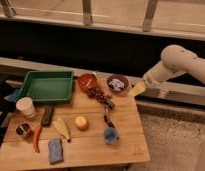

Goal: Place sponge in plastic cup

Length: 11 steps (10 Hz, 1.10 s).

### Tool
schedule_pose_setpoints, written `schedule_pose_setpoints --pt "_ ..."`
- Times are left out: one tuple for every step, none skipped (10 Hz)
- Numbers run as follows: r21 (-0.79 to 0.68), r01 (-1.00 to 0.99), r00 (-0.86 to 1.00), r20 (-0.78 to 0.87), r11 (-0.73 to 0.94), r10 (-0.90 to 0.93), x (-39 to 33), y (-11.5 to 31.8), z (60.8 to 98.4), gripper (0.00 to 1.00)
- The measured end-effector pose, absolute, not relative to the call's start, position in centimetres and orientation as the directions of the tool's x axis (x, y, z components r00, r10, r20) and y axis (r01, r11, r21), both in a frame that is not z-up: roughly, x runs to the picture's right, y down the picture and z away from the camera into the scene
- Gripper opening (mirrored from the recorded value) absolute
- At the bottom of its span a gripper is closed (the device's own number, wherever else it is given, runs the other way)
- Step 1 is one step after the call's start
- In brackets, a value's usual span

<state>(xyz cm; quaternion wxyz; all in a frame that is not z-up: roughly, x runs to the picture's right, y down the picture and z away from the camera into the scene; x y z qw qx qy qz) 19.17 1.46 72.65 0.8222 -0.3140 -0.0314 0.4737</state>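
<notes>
The sponge (55, 150), a flat blue-grey pad, lies near the front left edge of the wooden table (127, 117). The small light-blue plastic cup (111, 135) stands at the front right of the table, with a dark utensil lying just behind it. My gripper (137, 89) hangs at the end of the white arm (178, 64), above the table's back right corner and just right of a purple bowl (117, 83). It is far from both the sponge and the cup, and nothing shows in it.
A green tray (46, 86) sits at the back left, an orange bowl (88, 81) and dark grapes (98, 94) behind centre. A cream cup (26, 106), black bar (47, 115), dark tin (23, 130), red chilli (37, 139), yellow banana-like item (61, 127) and orange ball (82, 122) lie mid-left.
</notes>
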Motion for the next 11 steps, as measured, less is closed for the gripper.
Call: schedule_pose_setpoints --pt "-0.56 -0.735 0.599 -0.272 0.383 0.753 17.0 2.5 72.7 0.8" --pt "-0.569 -0.717 0.63 -0.284 0.402 0.723 15.5 3.8 72.6 0.8" --pt "-0.579 -0.701 0.654 -0.289 0.417 0.699 14.1 4.8 72.5 0.8" --pt "-0.606 -0.666 0.692 -0.286 0.434 0.663 11.3 6.3 72.5 0.8" --pt "-0.629 -0.641 0.716 -0.283 0.44 0.638 9.4 7.5 72.5 0.8" --pt "-0.646 -0.622 0.731 -0.278 0.441 0.624 8.2 8.4 72.5 0.8" --pt "-0.667 -0.603 0.741 -0.266 0.437 0.616 6.5 9.3 72.3 0.8" --pt "-0.686 -0.589 0.741 -0.249 0.427 0.623 4.6 10.2 72.0 0.8" --pt "-0.694 -0.591 0.726 -0.235 0.411 0.646 3.0 10.9 71.8 0.8" --pt "-0.7 -0.592 0.704 -0.209 0.398 0.679 1.3 11.5 71.3 0.8" --pt "-0.703 -0.596 0.687 -0.194 0.389 0.7 0.4 11.9 71.0 0.8"
